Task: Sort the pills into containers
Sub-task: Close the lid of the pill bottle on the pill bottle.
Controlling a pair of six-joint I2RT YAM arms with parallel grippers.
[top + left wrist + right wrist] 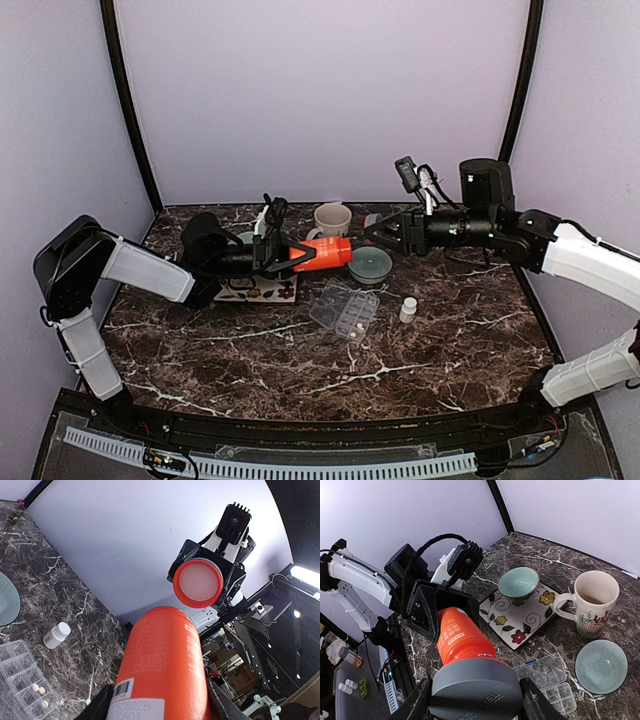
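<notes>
Left pincer (292, 256) is clamped on the orange bottle (325, 254) and right pincer (476, 703) on its removed grey cap (476, 687), both held behind the pill box (343, 308), where only a few pills (38, 688) are seen inside, so sorting is judged barely begun.

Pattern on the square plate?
White plate, red and yellow flowers, black swirls; right wrist view.

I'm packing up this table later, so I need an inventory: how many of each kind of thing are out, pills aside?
Bottles: 2, the orange bottle and the small white bottle
Pale green dishes: 2, the bowl and the shallow dish
Mug: 1
Floral tile: 1
Clear pill box: 1
Grey cap: 1
Total: 8
</notes>
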